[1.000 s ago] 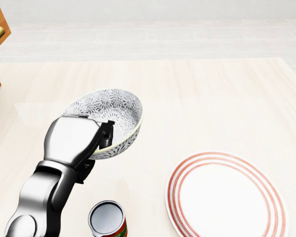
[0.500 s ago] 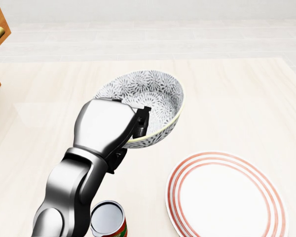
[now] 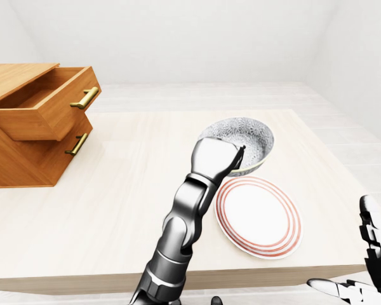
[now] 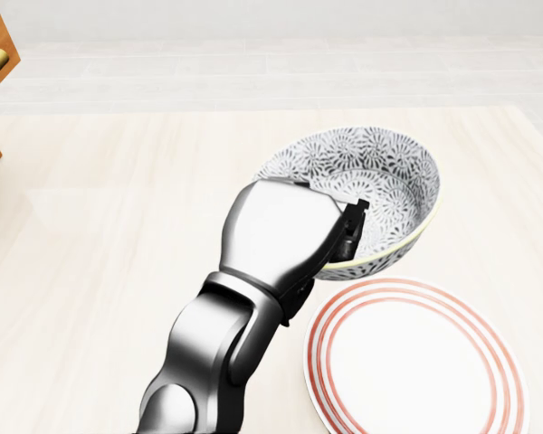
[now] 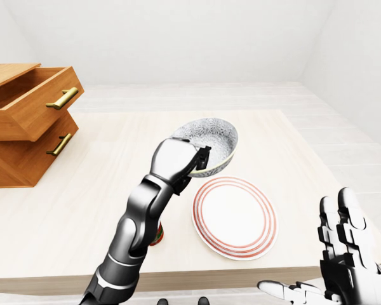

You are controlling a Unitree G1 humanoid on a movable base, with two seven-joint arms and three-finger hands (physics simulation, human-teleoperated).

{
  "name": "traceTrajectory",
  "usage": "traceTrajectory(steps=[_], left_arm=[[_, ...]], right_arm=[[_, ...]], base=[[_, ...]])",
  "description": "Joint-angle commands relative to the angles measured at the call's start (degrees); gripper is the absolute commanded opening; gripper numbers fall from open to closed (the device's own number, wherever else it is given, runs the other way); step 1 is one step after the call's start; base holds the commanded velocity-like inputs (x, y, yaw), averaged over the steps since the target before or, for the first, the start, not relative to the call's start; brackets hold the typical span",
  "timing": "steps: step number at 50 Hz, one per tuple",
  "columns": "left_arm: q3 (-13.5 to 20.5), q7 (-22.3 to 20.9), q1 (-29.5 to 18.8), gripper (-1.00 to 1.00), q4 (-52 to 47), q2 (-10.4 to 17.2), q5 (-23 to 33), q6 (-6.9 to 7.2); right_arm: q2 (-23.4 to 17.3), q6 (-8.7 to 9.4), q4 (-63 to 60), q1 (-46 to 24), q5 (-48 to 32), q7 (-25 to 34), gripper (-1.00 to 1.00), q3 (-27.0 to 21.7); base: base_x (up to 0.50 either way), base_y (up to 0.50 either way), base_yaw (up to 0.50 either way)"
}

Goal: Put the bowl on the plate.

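Observation:
A patterned grey-and-white bowl with a pale rim is held above the table, my left hand shut on its near-left rim. The bowl hangs tilted, just beyond the upper edge of the white plate with red rings, which lies on the light wooden table at the lower right of the head view. My right hand is open, fingers spread, low at the right of the right-eye view, off the table's edge.
A wooden drawer unit with its top drawer pulled open stands at the table's left. A red can shows behind my left forearm in the right-eye view. The table's near edge runs along the bottom.
My left hand has carried the bowl rightward across the table, from left of centre to just above the plate's upper edge. The can is now hidden by my forearm in the head view.

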Motion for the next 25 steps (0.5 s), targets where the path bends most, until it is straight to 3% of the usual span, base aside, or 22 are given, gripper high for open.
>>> traceTrajectory(steps=[1, 13, 18, 20, 24, 25], left_arm=[[-1.9, 4.8, -1.9, -1.00, 5.8, -4.2, 2.7, 0.02], [0.5, 5.2, -8.3, -1.00, 11.5, -6.8, 1.4, 2.24], [-0.6, 7.0, -6.9, -1.00, 12.8, -7.0, 1.4, 2.24], [-2.5, 10.0, -4.7, -1.00, 13.8, -7.2, 2.1, 2.37], [-6.3, 13.5, -0.2, -1.00, 14.5, -7.2, 3.9, 1.42], [-7.4, 16.2, 0.4, -1.00, 15.6, -7.2, 4.9, 0.89]], right_arm=[[0.0, 0.00, 2.8, -1.2, 1.8, 0.0, 1.00, -2.6], [0.0, 0.00, 4.3, -1.7, 2.7, 0.0, 1.00, -3.9], [0.0, 0.00, 4.6, -1.7, 3.0, 0.0, 1.00, -3.8], [0.0, 0.00, 4.5, -1.4, 4.0, 0.0, 1.00, -4.1], [0.0, 0.00, 5.4, -1.5, 3.8, 0.0, 1.00, -4.1], [0.0, 0.00, 5.6, -1.5, 3.7, 0.0, 1.00, -4.2]], base=[[0.00, 0.00, 0.00], [0.00, 0.00, 0.00], [0.00, 0.00, 0.00], [0.00, 0.00, 0.00], [0.00, 0.00, 0.00], [0.00, 0.00, 0.00]])
